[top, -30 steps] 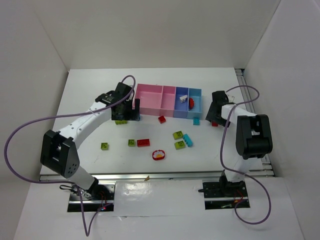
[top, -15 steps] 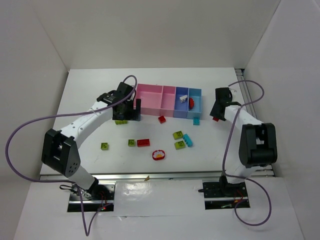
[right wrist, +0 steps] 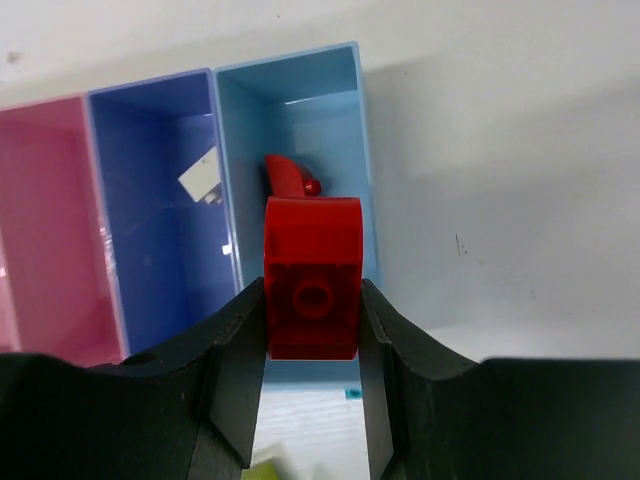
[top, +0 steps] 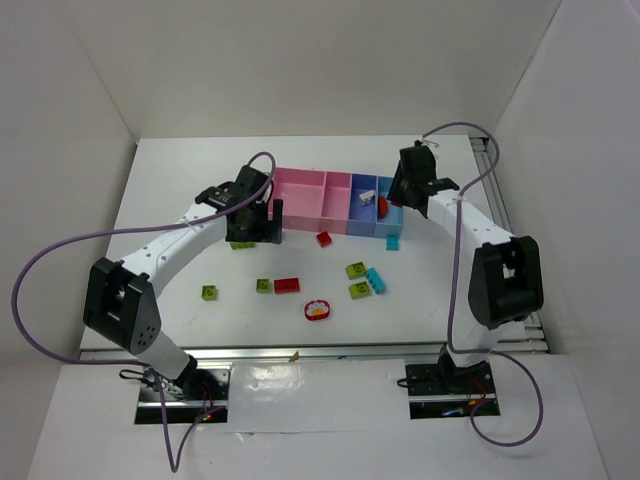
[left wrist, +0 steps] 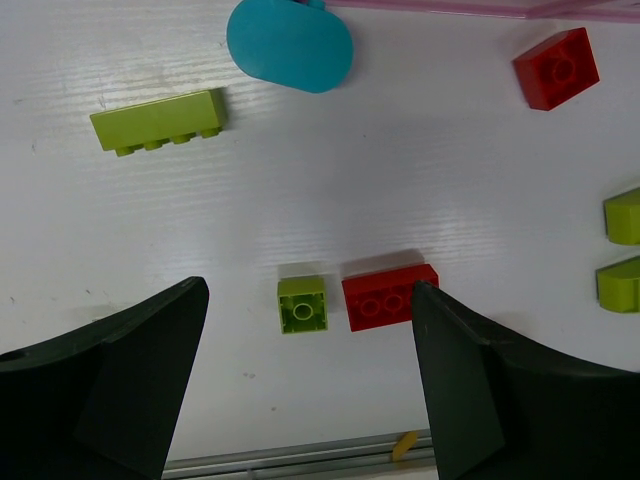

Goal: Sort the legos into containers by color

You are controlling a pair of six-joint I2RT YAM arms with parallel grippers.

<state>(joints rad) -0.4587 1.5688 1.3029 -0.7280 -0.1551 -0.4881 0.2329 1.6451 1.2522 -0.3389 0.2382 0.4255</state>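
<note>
Overhead, the containers [top: 300, 200] form a joined row toward 12 o'clock on the counter [top: 170, 180], with the pink bins on the row's 9 o'clock side and the blue ones on its 3 o'clock side. The right end effector [top: 392, 196] hangs over the light-blue end bin [top: 398, 222]. The left end effector [top: 270, 222] sits low at the row's 9 o'clock end. Loose legos [top: 355, 269] in lime, red and cyan lie scattered at 6 o'clock of the bins, and a round red-rimmed piece [top: 317, 310] is nearest the arm bases.

From the left wrist, the jaws stand wide with nothing gripped. In the gap lie a small lime brick [left wrist: 302, 304] and a red two-stud brick [left wrist: 390, 298], just beside each other. A long lime brick [left wrist: 158, 121] is at 10 o'clock and a cyan rounded piece [left wrist: 290, 45] at 12.

From the right wrist, the end effector is closed narrowly on a red brick [right wrist: 312, 290], pads against its two flat side walls, above the near end of the light-blue bin. Another red piece [right wrist: 290, 178] lies inside that bin. A white piece [right wrist: 200, 180] rests in the darker blue bin [right wrist: 150, 250] at 9 o'clock of it.

The brick looks light, rigid and glossy, and not fragile. Flat side walls are the sound place to hold it. A pinch on a corner or across the studs would likely let it squirt out. Released here, it should fall into the light-blue bin, perhaps with a small bounce.
</note>
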